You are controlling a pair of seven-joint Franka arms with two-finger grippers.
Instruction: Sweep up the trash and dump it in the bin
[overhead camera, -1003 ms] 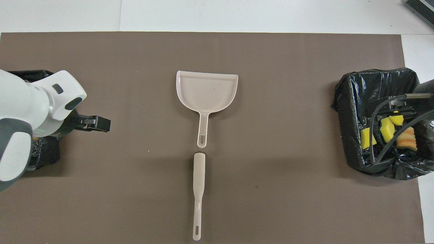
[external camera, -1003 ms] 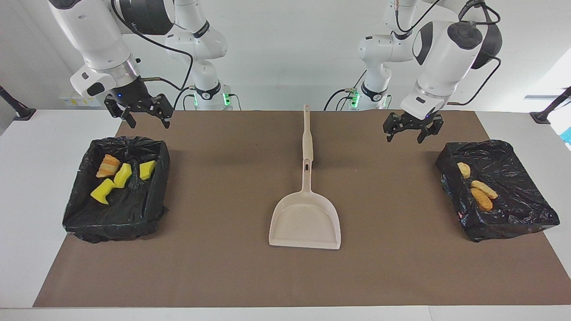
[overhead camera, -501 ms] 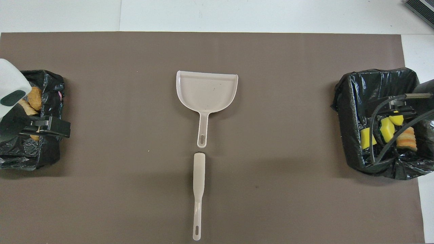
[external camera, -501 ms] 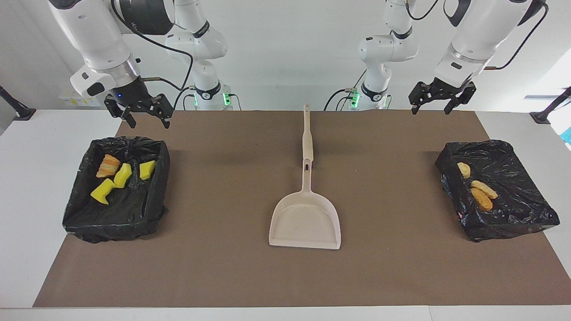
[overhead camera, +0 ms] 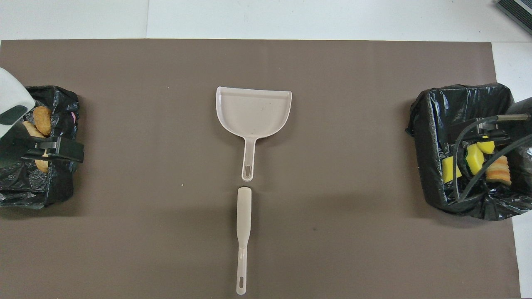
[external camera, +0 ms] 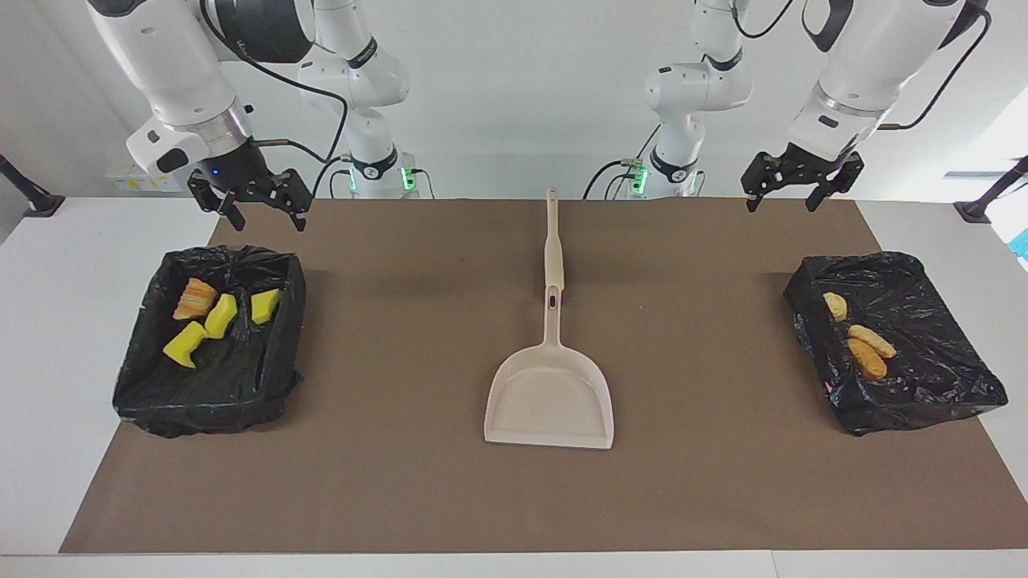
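Three yellow sponge pieces (external camera: 221, 315) (overhead camera: 475, 158) and an orange bread lump (external camera: 194, 299) (overhead camera: 498, 170) lie in the black-lined bin (external camera: 209, 401) (overhead camera: 424, 137) at the right arm's end. Three tan bread lumps (external camera: 871, 339) (overhead camera: 42, 119) lie in the black-lined bin (external camera: 923, 385) (overhead camera: 62, 187) at the left arm's end. My right gripper (external camera: 265, 218) is open and empty, raised over its bin. My left gripper (external camera: 781, 202) (overhead camera: 77, 151) is open and empty, raised over the mat-side rim of its bin.
A beige dustpan (external camera: 548, 397) (overhead camera: 253, 110) lies flat mid-mat, its mouth away from the robots. The beige-handled brush (external camera: 552, 241) (overhead camera: 243, 216) lies in line with the pan's handle, nearer to the robots. A brown mat (external camera: 401, 482) covers the table.
My left gripper has risen and swung from over the mat beside its bin toward the left arm's end of the table. The right arm, the trash, the dustpan and the brush have not moved.
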